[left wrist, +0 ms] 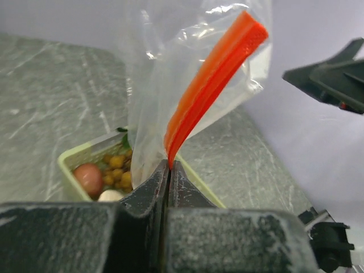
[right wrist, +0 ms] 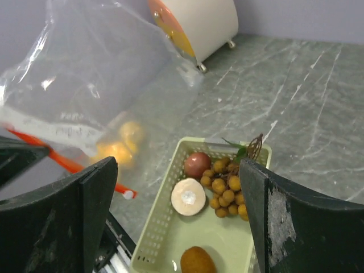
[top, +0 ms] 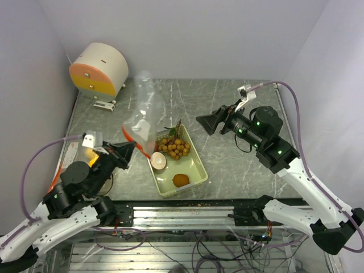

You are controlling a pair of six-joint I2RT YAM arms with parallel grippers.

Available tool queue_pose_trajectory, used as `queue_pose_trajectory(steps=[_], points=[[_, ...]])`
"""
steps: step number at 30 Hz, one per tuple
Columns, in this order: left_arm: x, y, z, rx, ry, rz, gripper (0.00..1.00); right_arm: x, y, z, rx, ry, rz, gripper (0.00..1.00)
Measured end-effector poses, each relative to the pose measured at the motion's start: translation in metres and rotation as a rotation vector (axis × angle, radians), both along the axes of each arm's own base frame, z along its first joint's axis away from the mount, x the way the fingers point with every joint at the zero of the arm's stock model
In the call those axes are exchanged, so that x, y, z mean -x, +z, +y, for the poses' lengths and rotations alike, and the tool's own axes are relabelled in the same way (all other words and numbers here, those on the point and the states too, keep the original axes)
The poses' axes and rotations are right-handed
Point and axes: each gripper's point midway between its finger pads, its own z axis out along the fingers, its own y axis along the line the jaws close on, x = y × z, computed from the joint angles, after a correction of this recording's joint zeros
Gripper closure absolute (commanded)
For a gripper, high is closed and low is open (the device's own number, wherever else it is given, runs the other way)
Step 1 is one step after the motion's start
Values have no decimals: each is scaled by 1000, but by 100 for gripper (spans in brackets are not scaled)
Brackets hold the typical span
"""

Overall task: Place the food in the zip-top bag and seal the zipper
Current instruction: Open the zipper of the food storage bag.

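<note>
My left gripper is shut on the middle of the red zipper of the clear zip-top bag, which hangs limp above the table's left side. The food lies in a pale green tray: brown berries, a pale yellow fruit, an orange-brown fruit and a reddish apple. My right gripper hovers open to the right of the bag and above the tray, with nothing between its fingers. A blurred yellow-orange patch shows through the bag; I cannot tell what it is.
A round cream and orange device stands at the table's back left corner. Walls close in on the left, back and right. A metal rail runs along the near edge, just in front of the tray.
</note>
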Motion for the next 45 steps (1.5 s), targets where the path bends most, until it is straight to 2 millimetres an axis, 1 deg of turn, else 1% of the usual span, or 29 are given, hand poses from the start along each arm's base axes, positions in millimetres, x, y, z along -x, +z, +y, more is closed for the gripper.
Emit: queue_pose_trajectory(steps=[2, 4, 6, 8, 9, 10, 11, 12, 13, 14, 16, 17, 18, 20, 23, 25, 26, 34, 36, 38, 40, 42, 45], points=[[3, -10, 21, 0, 60, 41, 93, 0, -12, 0, -3, -1, 3, 12], [6, -17, 36, 3, 103, 68, 93, 6, -14, 6, -18, 42, -7, 15], [9, -23, 47, 11, 133, 88, 93, 12, -2, 24, -49, 126, -42, 16], [12, -24, 53, 23, 147, 101, 93, 24, 2, 51, -64, 227, -69, 16], [12, -24, 55, 29, 151, 105, 93, 37, -1, 73, -60, 304, -76, 16], [13, -24, 55, 34, 151, 110, 93, 48, -8, 90, -47, 360, -77, 16], [13, -23, 55, 40, 151, 115, 93, 66, -18, 112, -25, 436, -75, 16], [12, -23, 54, 37, 151, 119, 93, 80, -27, 129, -3, 492, -71, 16], [12, -24, 52, 34, 148, 126, 93, 101, -41, 149, 34, 564, -71, 15], [11, -25, 50, 26, 145, 131, 93, 117, -52, 164, 64, 619, -73, 15], [10, -29, 43, 5, 128, 144, 93, 141, -69, 182, 107, 693, -79, 15], [9, -30, 39, -5, 117, 150, 93, 145, -73, 185, 120, 706, -84, 15], [9, -31, 36, -10, 106, 154, 93, 145, -74, 186, 122, 708, -93, 15], [10, -32, 31, -16, 87, 159, 93, 142, -67, 187, 106, 701, -124, 19], [12, -29, 26, -4, 60, 154, 93, 137, -55, 192, 71, 694, -176, 35], [14, -26, 23, 7, 39, 149, 93, 135, -53, 196, 62, 691, -197, 43], [15, -25, 22, 14, 29, 147, 93, 134, -55, 198, 64, 690, -202, 45], [23, -18, 20, 51, -18, 137, 93, 129, -59, 205, 67, 689, -242, 47], [24, -17, 20, 60, -25, 134, 93, 128, -63, 208, 71, 690, -240, 51], [26, -16, 20, 67, -30, 133, 93, 127, -69, 211, 81, 691, -235, 52], [26, -15, 20, 69, -34, 132, 93, 125, -77, 214, 96, 692, -222, 62], [27, -15, 19, 69, -40, 132, 93, 123, -87, 217, 113, 691, -210, 78], [28, -15, 17, 68, -53, 133, 93, 119, -94, 219, 127, 677, -199, 100]])
